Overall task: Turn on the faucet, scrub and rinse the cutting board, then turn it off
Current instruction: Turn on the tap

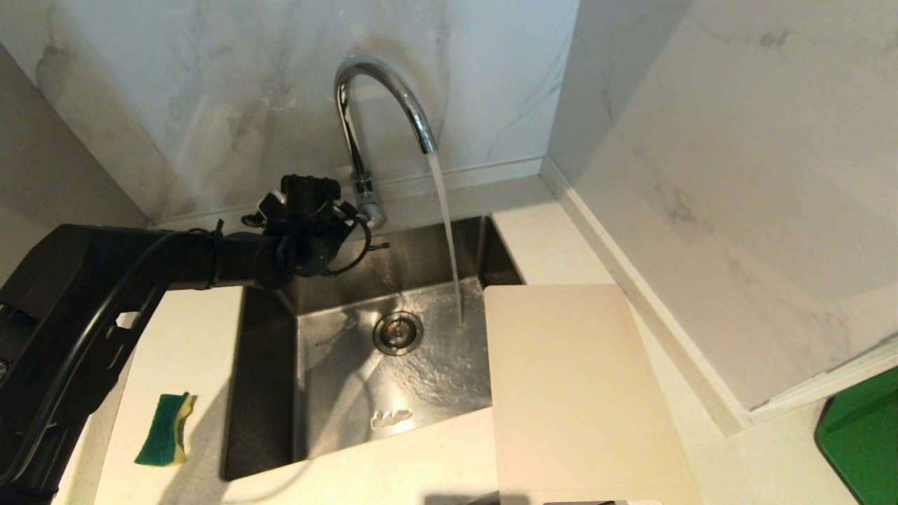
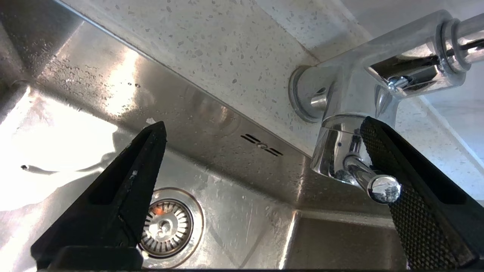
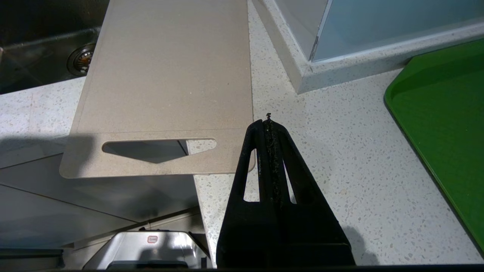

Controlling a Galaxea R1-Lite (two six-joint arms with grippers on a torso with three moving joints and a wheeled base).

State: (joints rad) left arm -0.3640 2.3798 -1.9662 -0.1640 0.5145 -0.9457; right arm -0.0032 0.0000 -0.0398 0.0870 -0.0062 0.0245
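The chrome faucet (image 1: 382, 105) stands behind the sink and is running, its stream falling into the basin. My left gripper (image 1: 344, 214) is at the faucet's base, open. In the left wrist view the gripper (image 2: 262, 122) has its jaws wide apart, and the thin lever (image 2: 372, 181) lies against the inner face of one finger (image 2: 408, 204). The cream cutting board (image 1: 575, 393) lies flat on the counter right of the sink, its left edge over the basin. My right gripper (image 3: 267, 121) is shut and empty, hovering by the board's (image 3: 170, 75) slot-handle end.
A green and yellow sponge (image 1: 165, 429) lies on the counter left of the steel sink (image 1: 266, 393). The drain (image 1: 398, 332) sits mid-basin. A bright green tray (image 1: 863, 435) is at the far right. Marble walls close in behind and to the right.
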